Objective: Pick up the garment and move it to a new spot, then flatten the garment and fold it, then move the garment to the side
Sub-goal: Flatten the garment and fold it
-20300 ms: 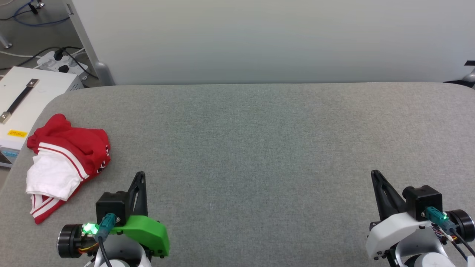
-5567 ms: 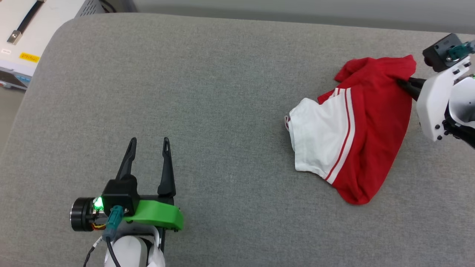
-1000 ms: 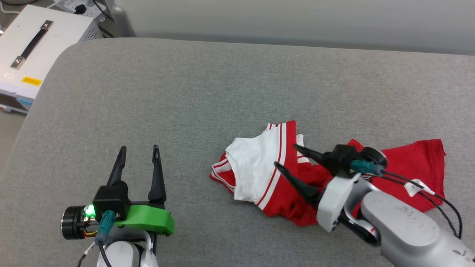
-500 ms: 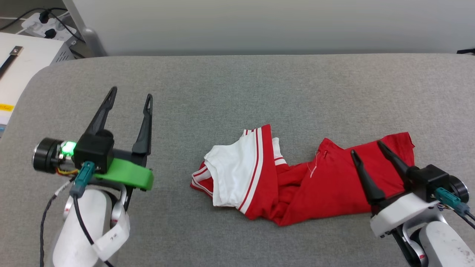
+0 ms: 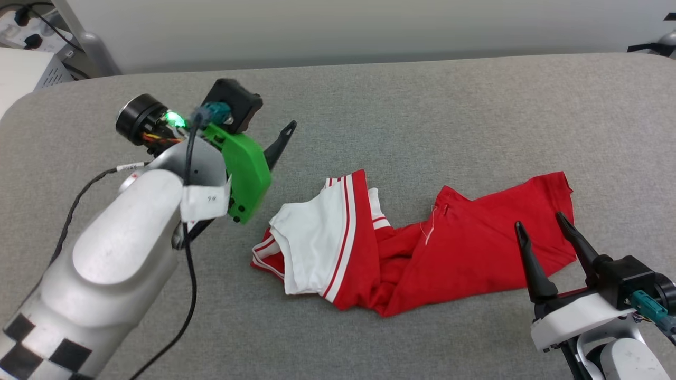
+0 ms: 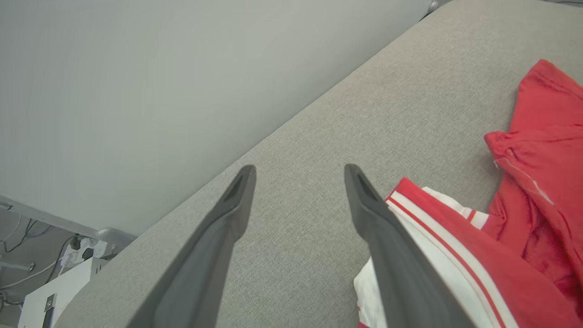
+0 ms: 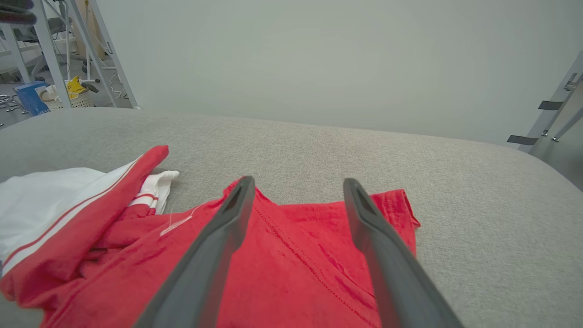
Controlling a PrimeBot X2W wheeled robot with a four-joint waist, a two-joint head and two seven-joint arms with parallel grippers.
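Note:
The garment lies crumpled on the grey padded table, red body to the right, white sleeve with striped trim to the left. My left gripper hangs just left of the sleeve, fingers pointing right; its jaws are open and empty. In the left wrist view, the left gripper has one finger over the garment's sleeve edge. My right gripper stands open and empty at the garment's near right corner. In the right wrist view, the garment lies under the right gripper.
A white box and a power strip sit beyond the table's far left corner beside a metal leg. A pale wall runs behind the table. Metal frames and a blue box stand off the far left.
My left arm has swung up and in toward the sleeve, fingers turning rightward. My right gripper has barely moved at the garment's near right corner. The head camera has shifted.

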